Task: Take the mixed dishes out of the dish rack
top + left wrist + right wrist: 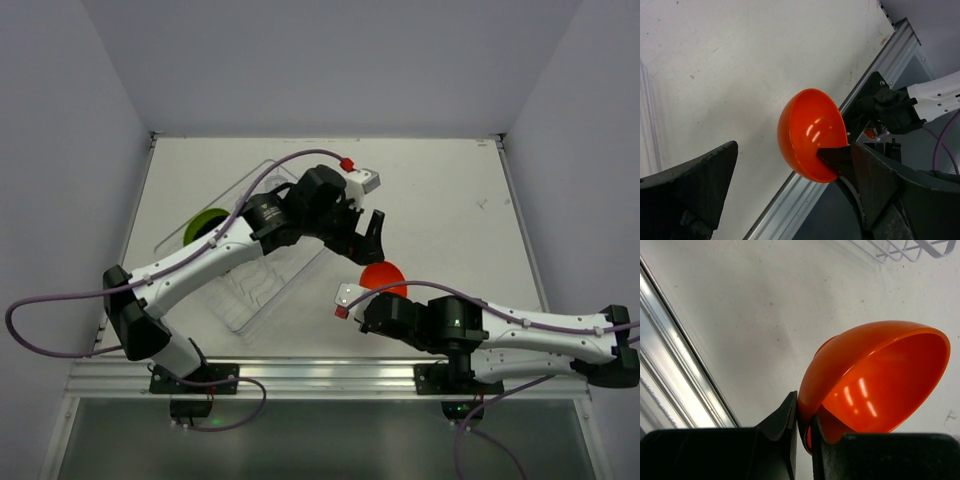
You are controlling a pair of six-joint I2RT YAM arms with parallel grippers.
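Jaws nearly shut, the right gripper (804, 415) pinches the rim of the small glossy orange-red bowl (875, 375), tilted over the white table (740, 315). The left gripper (366, 240) gapes wide, empty, near the clear ridged dish rack (240, 312).

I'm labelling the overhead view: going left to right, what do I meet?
Lime-green plate → orange bowl → right arm's base. The dish rack overlaps the plate, so it is left out.
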